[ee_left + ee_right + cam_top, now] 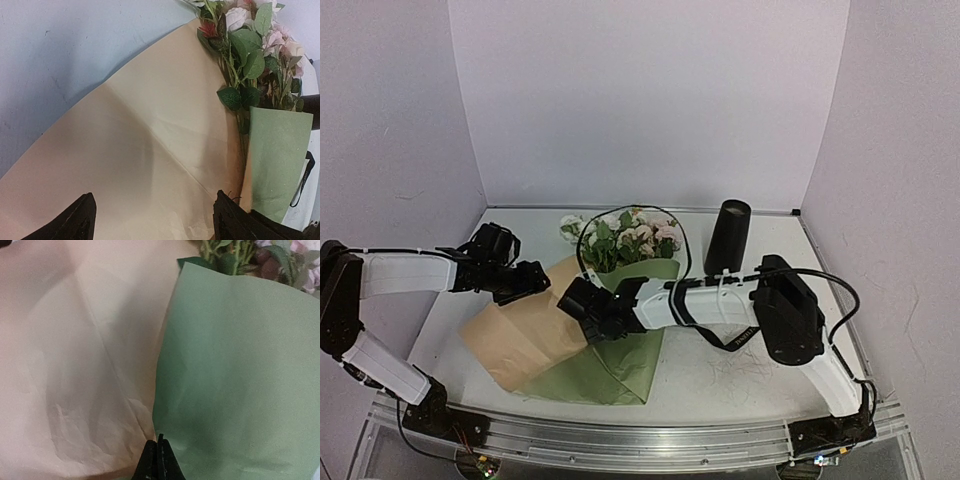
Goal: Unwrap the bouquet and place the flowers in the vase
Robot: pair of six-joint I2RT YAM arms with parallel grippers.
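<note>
Top external view: nearest the arm bases, the bouquet lies on the desk, its wrap partly opened. The green paper spreads flat toward the near edge, and the tan paper fans out to its left.

Just beyond, the right end effector reaches across the wrap. In the right wrist view its fingers are pressed together at the left edge of the green paper, where it meets the tan paper. Whether that thin edge is caught between them cannot be told.

The left end effector hangs over the far part of the tan paper, spread wide and holding nothing.

Farther back, the flowers rest with their blooms free of the wrap, while a green flap covers the lower stems. The vase stands upright at the far right, near the blooms, with nothing in it.

The task looks to be in its early half. The cone is opened out, but the stems are not free of the paper, and lifting them into the vase remains to be done.
</note>
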